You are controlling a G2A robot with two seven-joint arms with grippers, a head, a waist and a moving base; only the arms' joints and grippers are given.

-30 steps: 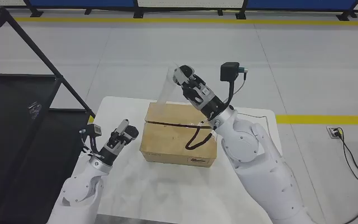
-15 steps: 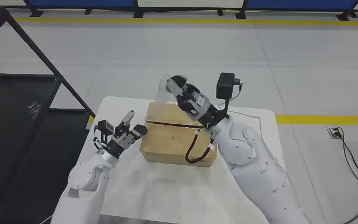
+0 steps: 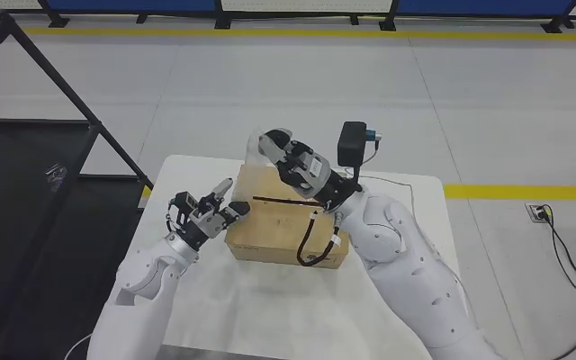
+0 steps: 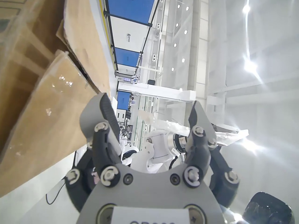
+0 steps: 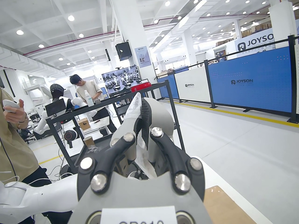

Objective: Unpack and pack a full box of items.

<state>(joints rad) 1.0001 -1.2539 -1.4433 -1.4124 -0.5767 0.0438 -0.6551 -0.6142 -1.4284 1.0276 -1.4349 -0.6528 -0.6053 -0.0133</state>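
With its top flaps lying flat and a dark seam running across them, the cardboard box (image 3: 270, 229) rests on the white table (image 3: 261, 306), toward the table's far side. The left gripper (image 3: 231, 198) is positioned just beside the left side wall of the box, near the box's upper edge; contact with the cardboard cannot be confirmed. Its jaws stand wide apart and the loose end of some clear plastic wrapping lies between them, as the left wrist view confirms (image 4: 149, 115), with the box wall (image 4: 35, 99) close alongside one finger. The right gripper (image 3: 274, 144) is raised above the far edge of the box, clear of the flaps. Its jaws are closed on a piece of clear plastic wrapping (image 3: 258, 148), which hangs crumpled past the fingertips on the far-left side of the box. The right wrist view shows the same wrapping (image 5: 135, 103) pinched between the two pads (image 5: 146, 115), with a corner of the box top (image 5: 224, 206) below the gripper.
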